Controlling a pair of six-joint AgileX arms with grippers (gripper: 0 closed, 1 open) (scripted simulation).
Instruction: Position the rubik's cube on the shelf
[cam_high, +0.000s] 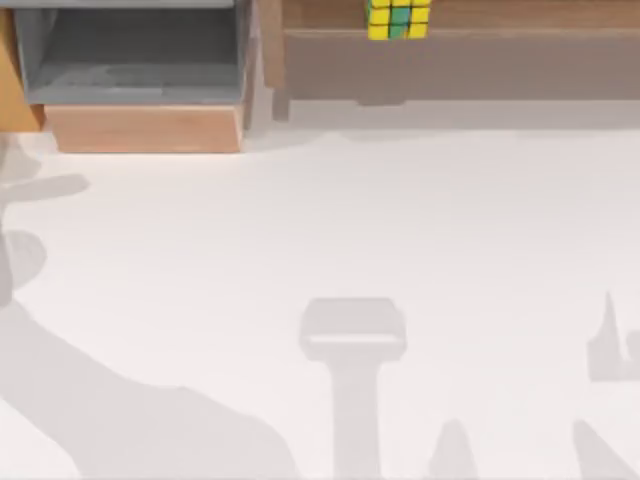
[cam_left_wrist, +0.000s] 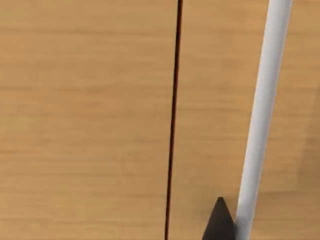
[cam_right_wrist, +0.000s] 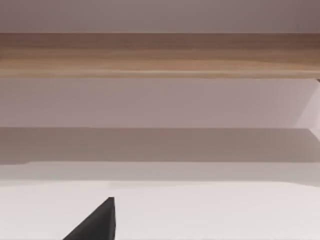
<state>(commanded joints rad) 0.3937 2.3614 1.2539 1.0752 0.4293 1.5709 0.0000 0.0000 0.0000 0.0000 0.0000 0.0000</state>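
Rubik's cube resting on the brown top board of the shelf, at the far edge of the white table — yellow tiles with a few green ones facing up. To the shelf's left stands a grey-interior box with a light wood front. Left gripper: one dark fingertip lies close against a light wood panel, beside a white rod; whether it is open or closed cannot be told. Right gripper: one dark fingertip sits low over the table, facing the shelf's wooden board — cannot tell its state either.
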